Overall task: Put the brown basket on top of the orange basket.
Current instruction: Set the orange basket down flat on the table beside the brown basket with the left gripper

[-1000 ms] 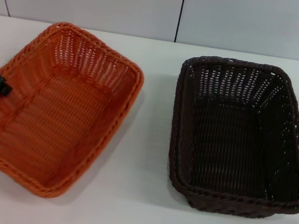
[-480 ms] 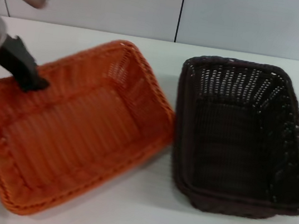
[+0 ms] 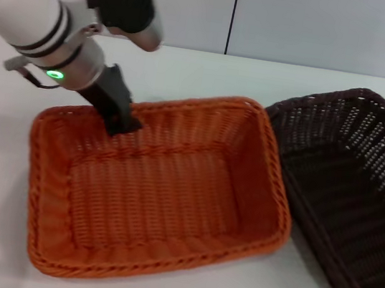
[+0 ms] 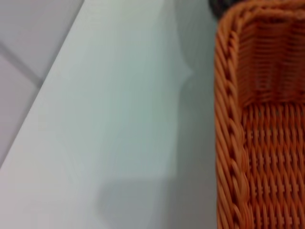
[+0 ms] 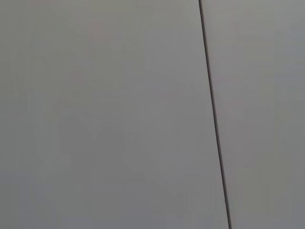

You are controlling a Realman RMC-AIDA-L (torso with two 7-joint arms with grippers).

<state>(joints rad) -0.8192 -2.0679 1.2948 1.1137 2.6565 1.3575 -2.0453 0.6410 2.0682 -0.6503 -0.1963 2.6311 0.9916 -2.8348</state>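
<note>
Left gripper (image 3: 119, 122) at orange basket (image 3: 164, 190) far rim; fingers nearly closed.
Head and left wrist views show brown basket (image 3: 357, 205) touching it; the left wrist view also shows rim and table (image 4: 119, 119).

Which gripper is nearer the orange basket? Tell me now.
Left. The left gripper is at the orange basket's far rim; the right gripper is out of view.

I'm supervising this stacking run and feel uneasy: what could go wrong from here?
The left pincer sits at the far rim of the orange basket, whose right edge presses against the brown basket. More pushing could tilt the brown one further or slide it off the table. The pincer could also slip off the braided rim.
</note>
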